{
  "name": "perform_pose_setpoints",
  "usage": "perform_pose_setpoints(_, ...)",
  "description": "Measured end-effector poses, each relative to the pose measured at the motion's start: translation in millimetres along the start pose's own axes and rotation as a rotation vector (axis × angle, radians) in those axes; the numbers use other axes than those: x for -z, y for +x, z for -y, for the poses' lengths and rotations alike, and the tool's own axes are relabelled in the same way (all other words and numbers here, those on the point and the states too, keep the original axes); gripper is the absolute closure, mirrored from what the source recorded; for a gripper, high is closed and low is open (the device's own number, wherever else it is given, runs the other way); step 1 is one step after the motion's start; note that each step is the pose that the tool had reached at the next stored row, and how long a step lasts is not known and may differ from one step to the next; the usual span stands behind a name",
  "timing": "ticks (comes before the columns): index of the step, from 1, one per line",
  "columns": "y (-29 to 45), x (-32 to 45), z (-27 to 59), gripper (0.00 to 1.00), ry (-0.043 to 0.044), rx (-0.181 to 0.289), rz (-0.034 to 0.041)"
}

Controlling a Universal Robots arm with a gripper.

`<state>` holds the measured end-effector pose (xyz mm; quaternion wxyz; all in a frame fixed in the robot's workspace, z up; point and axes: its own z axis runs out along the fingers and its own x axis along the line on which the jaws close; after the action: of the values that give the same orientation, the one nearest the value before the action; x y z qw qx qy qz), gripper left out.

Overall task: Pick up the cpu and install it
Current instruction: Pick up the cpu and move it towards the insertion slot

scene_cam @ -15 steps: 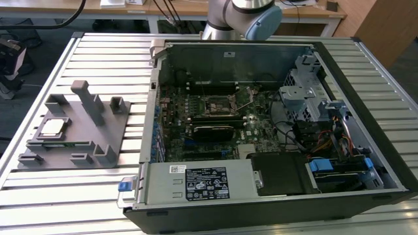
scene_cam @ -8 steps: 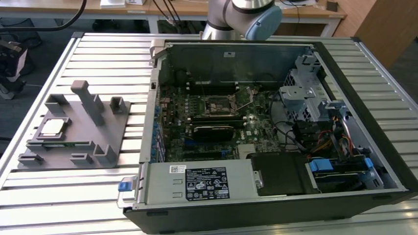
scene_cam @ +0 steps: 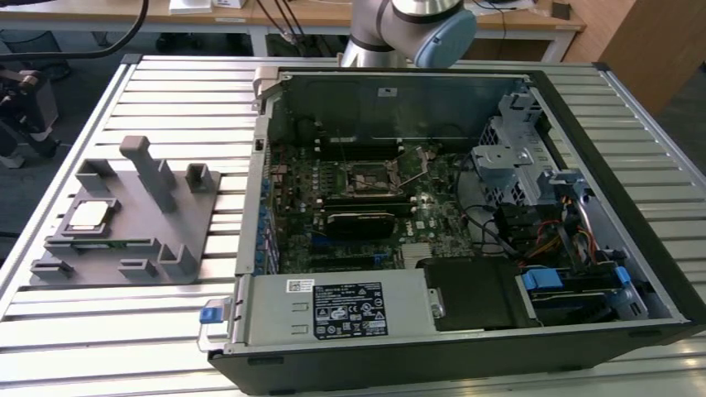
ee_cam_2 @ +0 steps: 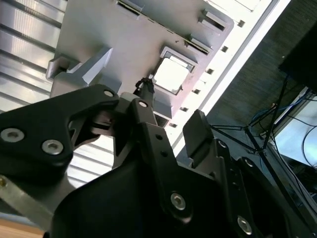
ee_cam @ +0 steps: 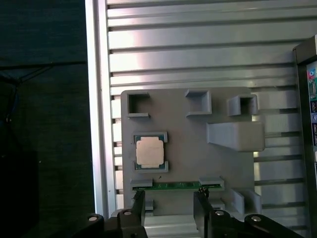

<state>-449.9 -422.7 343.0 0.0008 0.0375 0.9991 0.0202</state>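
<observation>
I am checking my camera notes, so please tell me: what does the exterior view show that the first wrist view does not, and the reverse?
Exterior view adds: the motherboard inside the open computer case, with its black socket. First wrist view adds: the jaws, apart and empty, by the edge of the grey holder. Both share: the cpu lying in that holder on the slatted table.

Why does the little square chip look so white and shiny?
In the second wrist view, light bounces off the chip, washing its top white; in the first wrist view it looks duller and tan, while the table slats glare; in the exterior view it is just pale.
</observation>
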Motion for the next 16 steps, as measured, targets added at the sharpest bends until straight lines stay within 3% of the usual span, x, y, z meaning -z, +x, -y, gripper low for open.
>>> perform_pose_setpoints(1, 0.0, -0.9, 0.3, 0.47, -0.0009, 0.000, -0.0003)
perform_pose_setpoints(2, 0.0, -1.3, 0.7, 0.47, -0.0076, 0.000, -0.0015)
perform_pose_setpoints(3, 0.0, -2.0, 1.0, 0.41, -0.0165, 0.000, -0.0023)
perform_pose_setpoints(6, -0.1, -3.4, 2.2, 0.41, -0.0474, 0.000, -0.0053)
perform_pose_setpoints(8, -0.2, -4.0, 2.7, 0.41, -0.0591, 0.000, -0.0061)
perform_pose_setpoints(16, -0.3, -5.7, 3.6, 0.41, -0.0602, 0.001, -0.0066)
